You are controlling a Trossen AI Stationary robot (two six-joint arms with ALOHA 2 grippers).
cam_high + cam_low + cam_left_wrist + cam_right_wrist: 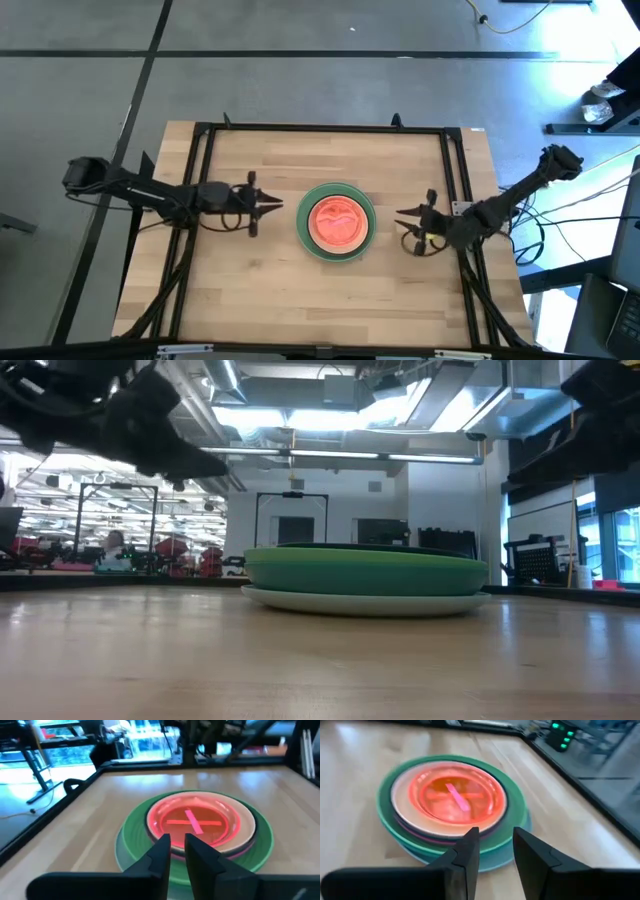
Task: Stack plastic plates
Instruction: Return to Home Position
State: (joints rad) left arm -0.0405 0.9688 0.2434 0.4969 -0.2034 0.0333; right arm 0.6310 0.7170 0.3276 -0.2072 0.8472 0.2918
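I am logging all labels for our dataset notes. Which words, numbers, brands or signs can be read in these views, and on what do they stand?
No text can be read in any view.
Stack of plates: no print. The top red plate shows only a pink cross-shaped mark, not clearly a letter.
Box with green lights beyond the table: too blurred to read.
Left gripper and right gripper, on either side of the stack: no label visible.

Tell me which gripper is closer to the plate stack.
Left, narrowly. In the high view the left gripper hangs just off the left edge of the plate stack; the right gripper sits slightly farther off its right edge. Neither touches it.
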